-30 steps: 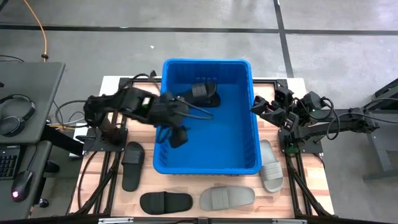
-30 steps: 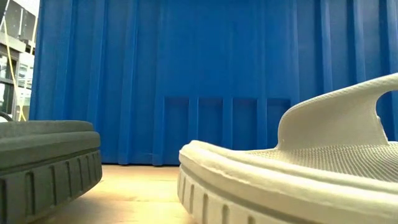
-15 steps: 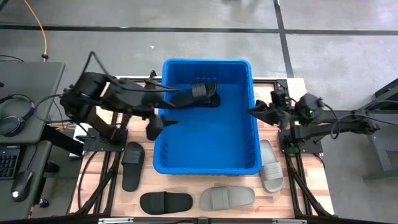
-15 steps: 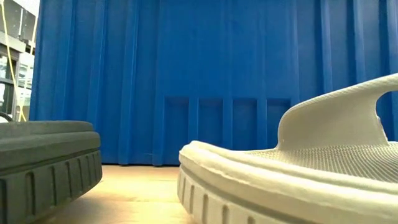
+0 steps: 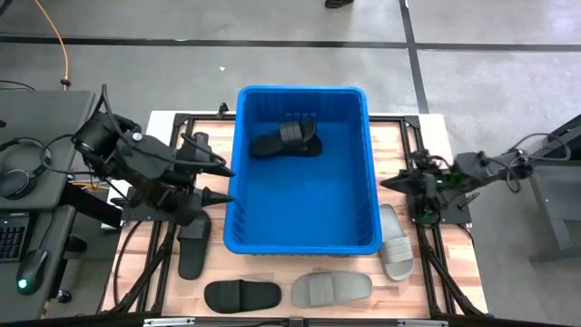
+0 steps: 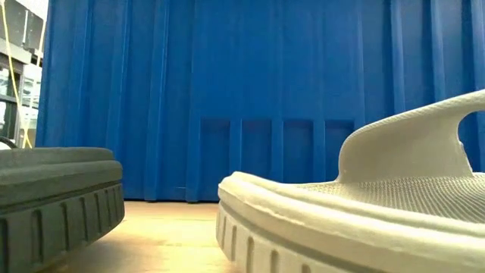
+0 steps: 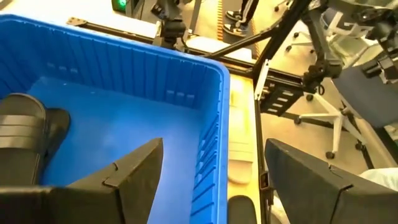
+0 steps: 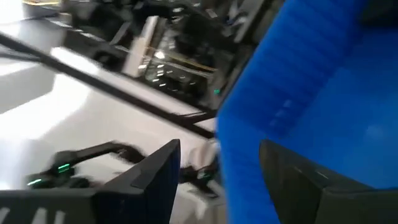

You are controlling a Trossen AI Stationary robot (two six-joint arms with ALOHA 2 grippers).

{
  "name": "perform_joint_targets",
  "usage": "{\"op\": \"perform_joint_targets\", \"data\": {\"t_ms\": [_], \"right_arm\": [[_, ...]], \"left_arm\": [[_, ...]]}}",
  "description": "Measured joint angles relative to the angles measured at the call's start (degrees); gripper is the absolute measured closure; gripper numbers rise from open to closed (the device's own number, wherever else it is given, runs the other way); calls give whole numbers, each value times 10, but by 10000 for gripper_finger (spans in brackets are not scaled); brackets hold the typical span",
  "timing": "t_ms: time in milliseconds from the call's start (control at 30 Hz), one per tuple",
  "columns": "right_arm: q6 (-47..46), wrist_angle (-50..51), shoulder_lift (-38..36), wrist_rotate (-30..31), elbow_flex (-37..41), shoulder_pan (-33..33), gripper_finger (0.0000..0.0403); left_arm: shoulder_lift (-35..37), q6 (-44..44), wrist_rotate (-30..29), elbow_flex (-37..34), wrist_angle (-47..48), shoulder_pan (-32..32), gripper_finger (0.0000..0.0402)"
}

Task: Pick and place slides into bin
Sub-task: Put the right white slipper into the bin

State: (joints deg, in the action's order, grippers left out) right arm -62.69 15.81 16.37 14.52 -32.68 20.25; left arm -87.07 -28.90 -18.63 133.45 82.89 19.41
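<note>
Slides: two black slides lie in the bin [image 5: 302, 243]; four wait on the bench along its left, right and front edges. We judge them light, flexible foam, best pinched at the ribbed strap. Our left gripper [image 5: 215, 181] and right gripper [image 5: 397, 182] stand open, empty.

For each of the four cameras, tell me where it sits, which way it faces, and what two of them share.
High view: overhead, straight down on the large blue plastic bin; both arms show, left gripper and right gripper open.
Low view: table height, facing the bin wall past a light grey slide sandal; no arm.
Left wrist: over the bin's rim; own fingers.
Right wrist: beside the bin; own fingers.
Shared: high and left wrist both show the black slide sandals inside.
</note>
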Motion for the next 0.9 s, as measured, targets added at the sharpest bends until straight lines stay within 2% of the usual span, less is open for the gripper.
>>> {"op": "perform_joint_targets", "data": {"t_ms": [67, 267, 467, 767, 900], "right_arm": [[-21, 21, -27, 13, -3, 23, 197], [-155, 189, -76, 15, -6, 54, 197], [-197, 250, -70, -81, -6, 56, 196], [-182, 262, -75, -260, -7, 56, 196], [-176, 289, -75, -293, -7, 56, 196]], "left_arm": [[0, 0, -1, 0, 1, 5, 131], [0, 0, -7, 0, 0, 5, 131], [-1, 3, -12, 0, -5, 5, 131], [-3, -9, -82, 0, -67, 5, 131], [-3, -26, -111, 0, -70, 5, 131]]}}
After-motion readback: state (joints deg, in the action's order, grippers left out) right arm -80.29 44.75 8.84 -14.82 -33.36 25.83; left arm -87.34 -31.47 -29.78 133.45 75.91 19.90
